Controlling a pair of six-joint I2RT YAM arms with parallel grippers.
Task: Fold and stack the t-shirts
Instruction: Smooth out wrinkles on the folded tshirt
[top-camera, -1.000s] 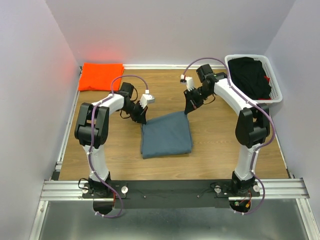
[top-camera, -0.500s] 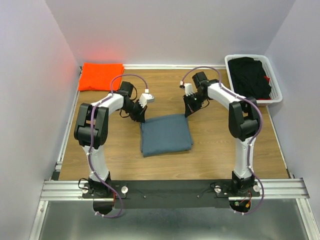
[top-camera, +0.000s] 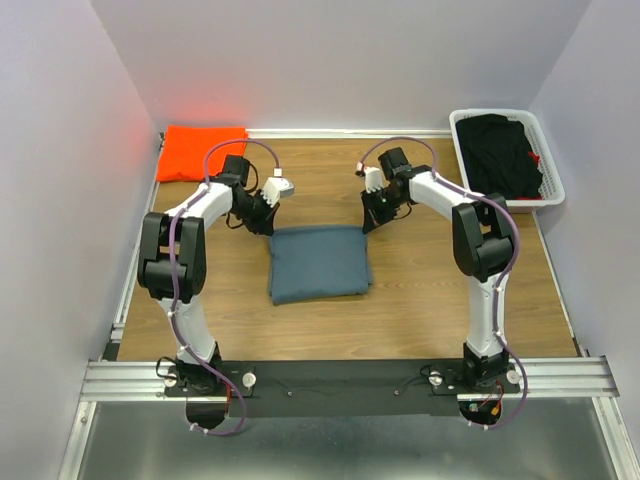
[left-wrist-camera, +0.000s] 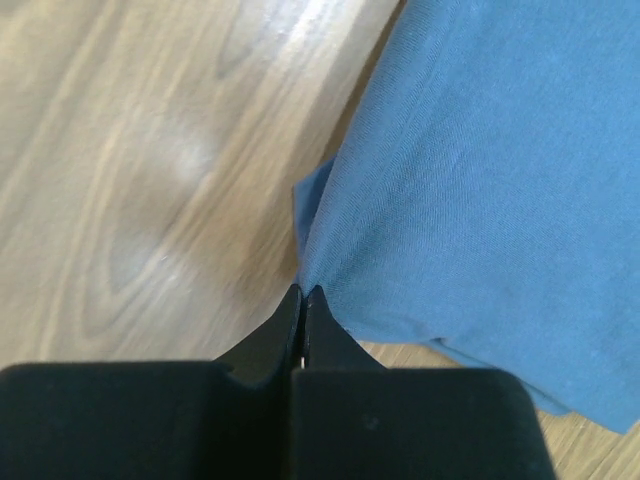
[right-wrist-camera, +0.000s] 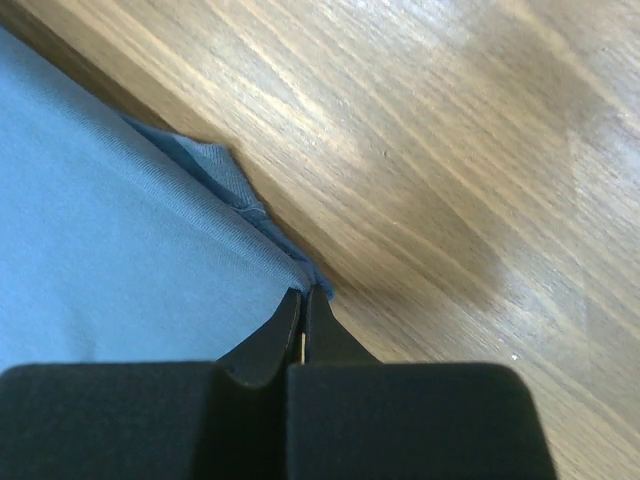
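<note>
Blue-grey t-shirt (top-camera: 320, 265) farther left, long axis left-right, corners in both pinched end effectors (left-wrist-camera: 303, 292) (right-wrist-camera: 303, 295)

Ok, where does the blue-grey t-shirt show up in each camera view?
Top external: blue-grey t-shirt lies folded, mid-frame.
Left wrist: t-shirt fills the right side, corner pinched in the left claw.
Right wrist: t-shirt fills the left side, corner pinched in the right claw.
Shared landmark: wooden tabletop under it.

No readable text, labels, brands, numbers or signs in any of the three views; nothing legible on any surface.
</note>
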